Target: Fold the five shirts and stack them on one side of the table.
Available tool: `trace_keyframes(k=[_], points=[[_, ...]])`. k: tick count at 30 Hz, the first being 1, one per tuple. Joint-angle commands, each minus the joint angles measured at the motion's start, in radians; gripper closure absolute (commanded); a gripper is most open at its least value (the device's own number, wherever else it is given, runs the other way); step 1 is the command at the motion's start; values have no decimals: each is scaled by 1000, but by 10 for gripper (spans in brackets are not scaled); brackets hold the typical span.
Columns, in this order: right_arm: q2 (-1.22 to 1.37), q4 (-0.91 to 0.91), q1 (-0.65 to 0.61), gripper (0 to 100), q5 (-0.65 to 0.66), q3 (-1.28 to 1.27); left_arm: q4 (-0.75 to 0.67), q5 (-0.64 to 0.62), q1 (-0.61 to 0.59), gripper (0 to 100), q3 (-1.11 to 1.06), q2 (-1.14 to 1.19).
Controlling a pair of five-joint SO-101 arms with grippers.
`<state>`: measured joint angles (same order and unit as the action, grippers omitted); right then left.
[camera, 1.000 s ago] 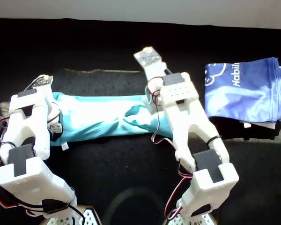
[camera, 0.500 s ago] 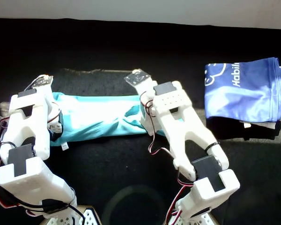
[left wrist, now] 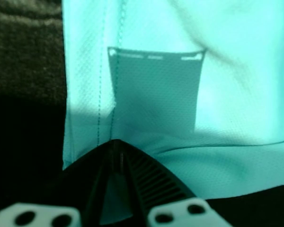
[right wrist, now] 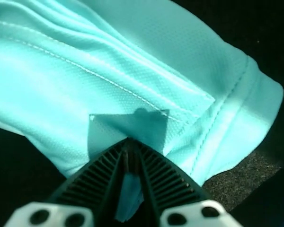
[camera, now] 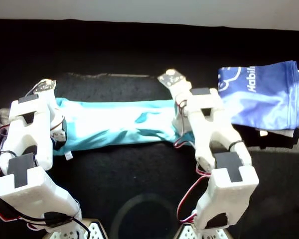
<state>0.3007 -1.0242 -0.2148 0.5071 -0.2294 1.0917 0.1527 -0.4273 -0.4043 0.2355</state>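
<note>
Teal shirt (camera: 114, 127): folded into 1 long band lying flat across the middle of the counter (camera: 139, 179), running from one arm to the other, with soft creases near its centre.
Left arm (camera: 27, 139): stands over the band's left end.
Left jaws: pinched together on the hem at that end. In the left wrist view the 2 ribbed black tips meet in a point with a sliver of teal cloth (left wrist: 180, 47) caught between them.
Shadow (left wrist: 156, 90): a darker rectangle on the cloth just beyond the left jaws, with light dashes along its far edge.
Small white tag (camera: 69, 155): lies on the counter just beside the band's lower left corner.
Right arm (camera: 214, 134): stands over the band's right end, between the teal shirt and the stack.
Right jaws: clamped narrow on the teal fabric (right wrist: 85, 56). A strip of it runs down between the tips, close to the stitched, rounded corner of the band.
Blue shirt (camera: 261, 97): folded, lying on top of the stack at the right side of the counter, apart from the teal band.
Black shirt (camera: 259, 137): folded under the blue one, its front edge sticking out towards the arms, with a sliver of white showing between the 2.
Counter: covered in black, with a pale strip of wall (camera: 139, 10) along its far edge.
</note>
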Motion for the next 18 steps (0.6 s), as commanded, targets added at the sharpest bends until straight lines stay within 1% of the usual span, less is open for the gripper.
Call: trace_keyframes(k=[1,7,13,16,18], points=[[50,30,15,988,9,87,-29,-3,10,991,2,10],[79,27,16,988,8,245,-29,-3,10,991,2,10],[70,21,24,988,8,317,-29,-3,10,991,2,10],[28,-53,18,988,6,358,-29,-3,10,991,2,10],[-22,-117,-15,989,5,387,-29,-3,10,991,2,10]])
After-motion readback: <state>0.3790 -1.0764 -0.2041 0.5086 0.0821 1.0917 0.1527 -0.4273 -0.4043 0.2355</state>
